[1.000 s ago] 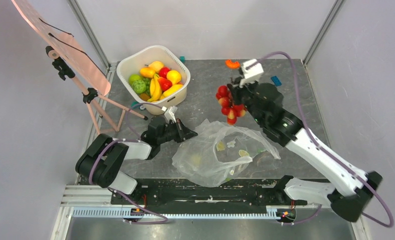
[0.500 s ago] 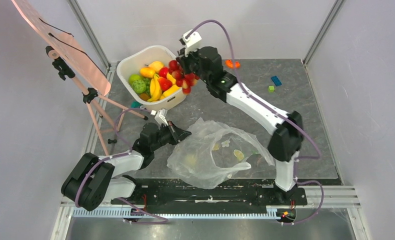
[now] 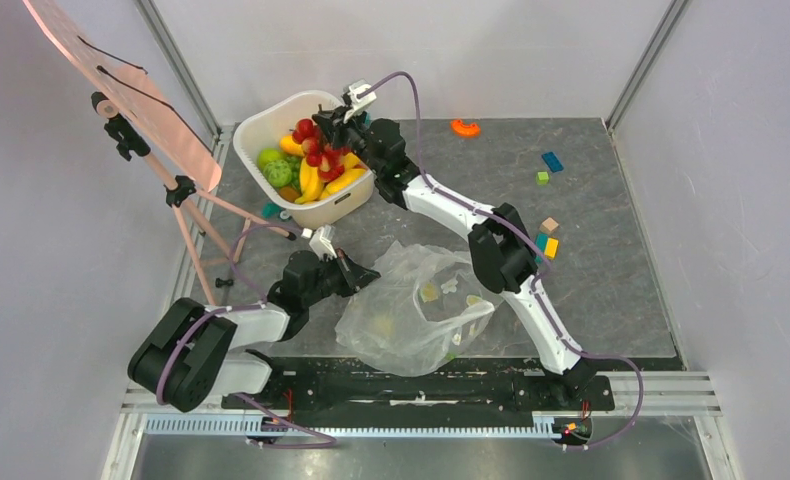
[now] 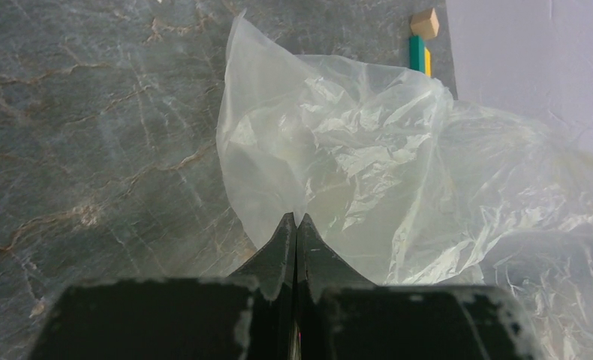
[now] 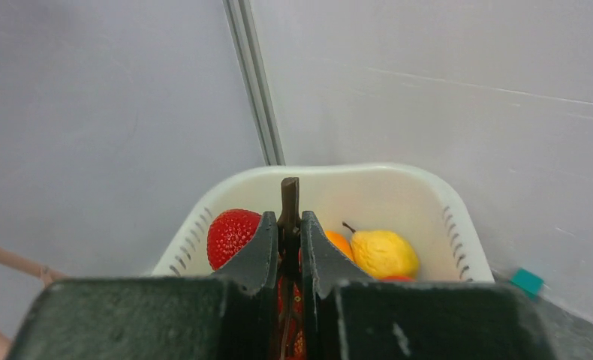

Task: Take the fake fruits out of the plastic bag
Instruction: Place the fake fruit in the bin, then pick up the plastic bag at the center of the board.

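The clear crinkly plastic bag (image 3: 411, 315) lies crumpled at the table's near middle, and a few pale pieces (image 3: 430, 293) show through it. My left gripper (image 3: 368, 271) is shut on the bag's left edge. In the left wrist view the thin film of the bag (image 4: 368, 150) rises from between the closed fingertips of that gripper (image 4: 296, 219). My right gripper (image 3: 323, 122) reaches over the white tub (image 3: 254, 128), shut on the brown stem (image 5: 289, 196) of a red grape bunch (image 3: 315, 148) that hangs over the fruits in the tub.
The tub holds a strawberry (image 5: 232, 234), a yellow pear (image 5: 383, 253), bananas (image 3: 311, 182) and green fruit (image 3: 276, 170). A pink easel (image 3: 121, 95) stands at the left. An orange ring (image 3: 464, 127) and small blocks (image 3: 548, 242) lie to the right.
My right arm has swung left with the grape bunch, from right of the table's middle to above the tub. The left gripper has kept its hold on the bag, shifting only slightly.
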`<control>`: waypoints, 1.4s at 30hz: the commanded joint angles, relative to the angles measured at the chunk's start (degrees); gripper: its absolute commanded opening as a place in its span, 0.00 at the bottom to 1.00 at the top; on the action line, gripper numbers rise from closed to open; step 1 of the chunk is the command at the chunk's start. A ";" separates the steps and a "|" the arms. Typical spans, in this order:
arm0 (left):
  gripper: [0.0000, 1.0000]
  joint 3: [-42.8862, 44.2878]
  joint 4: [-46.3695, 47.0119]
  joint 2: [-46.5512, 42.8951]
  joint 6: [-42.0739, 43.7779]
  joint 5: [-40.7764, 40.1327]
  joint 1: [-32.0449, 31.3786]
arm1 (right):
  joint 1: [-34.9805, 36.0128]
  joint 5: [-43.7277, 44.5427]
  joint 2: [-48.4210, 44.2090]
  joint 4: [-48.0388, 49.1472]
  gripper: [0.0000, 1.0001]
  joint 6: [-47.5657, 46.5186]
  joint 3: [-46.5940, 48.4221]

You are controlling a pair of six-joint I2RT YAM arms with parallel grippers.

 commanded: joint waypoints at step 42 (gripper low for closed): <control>0.02 22.06 -13.98 3.19 4.62 7.44 -0.09 | -2.57 25.57 -75.99 13.35 0.94 -11.60 -76.85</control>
